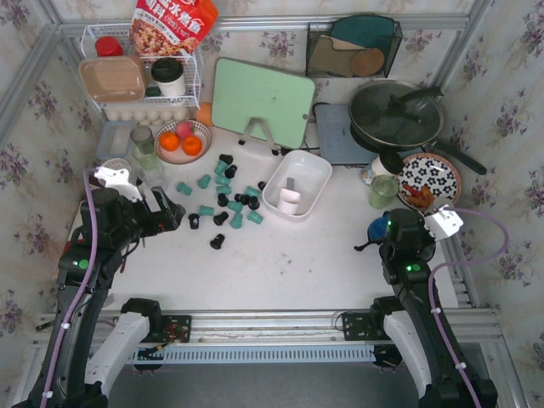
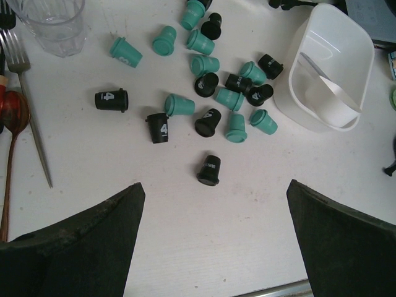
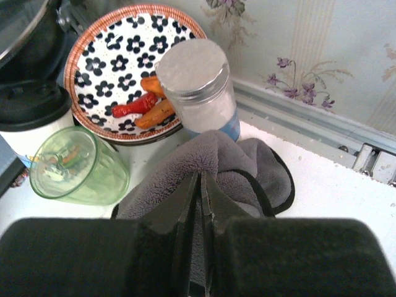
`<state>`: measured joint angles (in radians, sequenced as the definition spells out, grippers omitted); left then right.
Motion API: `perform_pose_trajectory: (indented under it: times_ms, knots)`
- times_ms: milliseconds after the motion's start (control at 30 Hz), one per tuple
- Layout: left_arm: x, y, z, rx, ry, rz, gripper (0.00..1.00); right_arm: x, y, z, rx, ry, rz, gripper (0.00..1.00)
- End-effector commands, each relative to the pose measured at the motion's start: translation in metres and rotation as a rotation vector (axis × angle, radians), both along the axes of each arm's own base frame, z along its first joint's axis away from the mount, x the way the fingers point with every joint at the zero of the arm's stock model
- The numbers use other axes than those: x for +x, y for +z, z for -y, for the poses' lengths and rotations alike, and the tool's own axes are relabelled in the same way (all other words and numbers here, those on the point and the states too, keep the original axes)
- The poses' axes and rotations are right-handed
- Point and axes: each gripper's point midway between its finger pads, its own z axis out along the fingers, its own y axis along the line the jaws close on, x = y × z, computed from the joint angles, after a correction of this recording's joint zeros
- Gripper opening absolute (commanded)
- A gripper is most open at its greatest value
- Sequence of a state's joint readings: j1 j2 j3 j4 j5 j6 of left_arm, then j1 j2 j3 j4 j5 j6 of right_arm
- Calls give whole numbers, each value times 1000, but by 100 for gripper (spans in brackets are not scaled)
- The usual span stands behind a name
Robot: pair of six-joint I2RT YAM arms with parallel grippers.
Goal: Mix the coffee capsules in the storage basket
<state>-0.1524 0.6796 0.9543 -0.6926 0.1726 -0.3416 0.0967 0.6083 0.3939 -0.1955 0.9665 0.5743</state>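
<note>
Across the white tabletop point(image 2: 93, 148), capsules point(image 2: 229, 98) are scattered left of the basket point(image 2: 362, 55). The left gripper point(image 2: 213, 192) is spread wide, the right gripper point(image 3: 199, 185) pinched closed, empty. The nearest black capsule point(image 2: 209, 170) should be straddled squarely.

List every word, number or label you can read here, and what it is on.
"4", white, on the side of the leftmost black capsule.
"4", white, on the second black capsule, just right of it.
White print on the nearest black capsule: too blurred to read.
White characters on the red bag at the back: too small to read.
</note>
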Motion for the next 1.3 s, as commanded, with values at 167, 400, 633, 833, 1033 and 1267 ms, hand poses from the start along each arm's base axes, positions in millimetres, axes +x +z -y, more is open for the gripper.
perform_pose_trajectory:
  times_ms: [167,400,633,833,1033,1267]
  knots:
    - [2,3,-2,18,6,42,100,7,19,0,-6,4,56,54]
    - [2,4,0,12,-1,44,100,15,63,-9,-31,91,68,72]
    - [4,1,0,13,-3,31,100,36,109,-48,-105,284,62,69]
    - [6,-1,-1,20,2,22,99,84,107,-141,-175,684,-61,69]
    - [7,-3,-2,25,6,13,100,113,66,-249,-122,1134,-168,69]
    - [7,-5,0,21,1,7,100,102,24,-343,-202,1537,-239,70]
